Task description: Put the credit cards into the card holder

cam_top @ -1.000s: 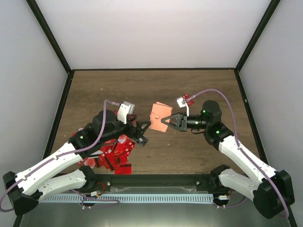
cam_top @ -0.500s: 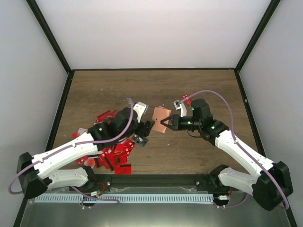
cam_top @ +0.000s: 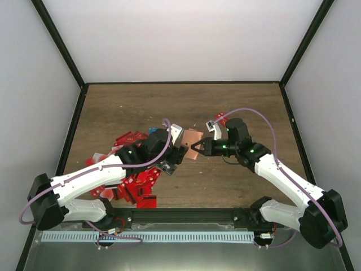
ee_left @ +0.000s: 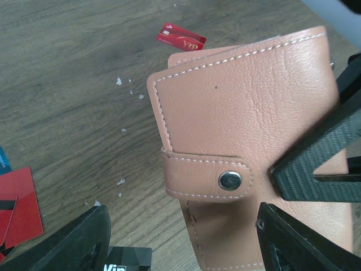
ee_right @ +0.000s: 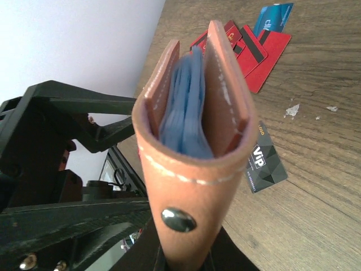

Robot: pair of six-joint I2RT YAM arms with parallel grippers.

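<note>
The salmon-tan card holder (cam_top: 192, 140) is held above the table between both arms. My right gripper (cam_top: 199, 148) is shut on its snap-strap end; in the right wrist view (ee_right: 186, 255) the holder (ee_right: 192, 169) stands up from the jaws, slightly open, showing its light blue inside. My left gripper (cam_top: 179, 151) is open, and in the left wrist view (ee_left: 181, 219) the jaws stand wide on either side of the holder's (ee_left: 242, 107) lower edge. Several red credit cards (cam_top: 135, 180) lie piled at the front left. A black VIP card (ee_left: 127, 259) lies just below.
One red card (cam_top: 221, 117) lies behind the right arm; it also shows in the left wrist view (ee_left: 180, 36). Red cards and a blue card (ee_right: 273, 17) lie beyond the holder in the right wrist view. Small white scraps dot the wooden table (cam_top: 124, 107).
My left arm has swung right and forward until its open jaws reach the holder. My right gripper has shifted slightly left with the holder.
</note>
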